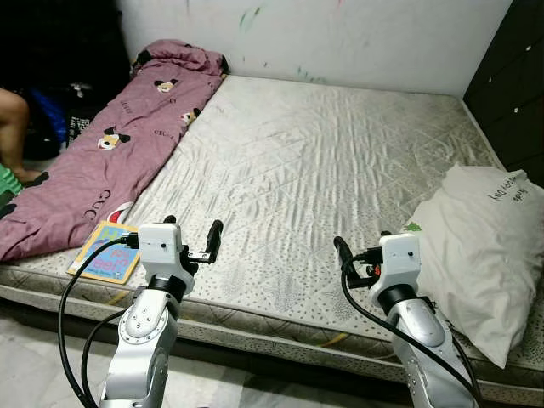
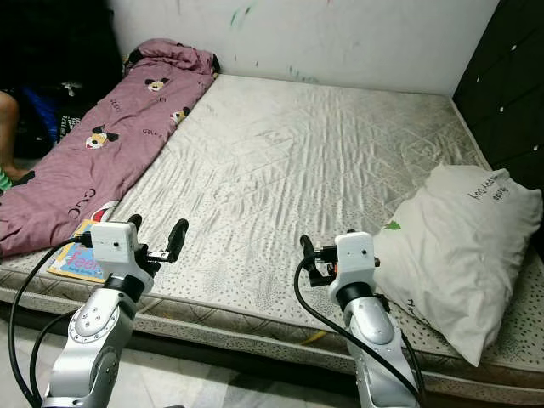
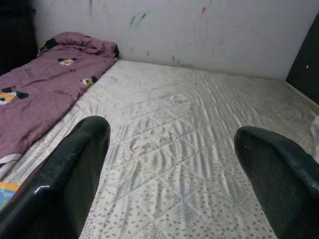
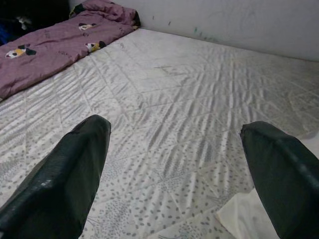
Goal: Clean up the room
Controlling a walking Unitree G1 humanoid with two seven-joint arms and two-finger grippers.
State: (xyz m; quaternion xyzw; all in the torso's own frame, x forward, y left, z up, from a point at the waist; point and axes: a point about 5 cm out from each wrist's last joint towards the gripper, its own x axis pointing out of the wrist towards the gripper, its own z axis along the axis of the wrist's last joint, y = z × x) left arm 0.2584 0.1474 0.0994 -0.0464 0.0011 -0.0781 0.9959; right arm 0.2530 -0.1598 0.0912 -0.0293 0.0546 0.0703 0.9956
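A bare quilted mattress [image 1: 314,161] lies before me on the floor. A mauve cartoon-mouse blanket [image 1: 110,153] stretches along its left side. A colourful children's book [image 1: 106,252] rests at the front left corner, beside the blanket's end. A white pillow [image 1: 484,246] with green print sits at the front right. My left gripper [image 1: 194,232] hovers over the front edge just right of the book, open and empty, its fingers [image 3: 65,184] wide apart. My right gripper [image 1: 364,247] hangs open and empty just left of the pillow, whose corner [image 4: 244,219] appears by it.
A dark wardrobe [image 1: 518,93] stands along the right side. A marked white wall [image 1: 340,34] closes the far end. A person's leg [image 1: 13,127] and dark clutter are at the far left. Pale floor tiles [image 1: 34,365] run in front of the mattress.
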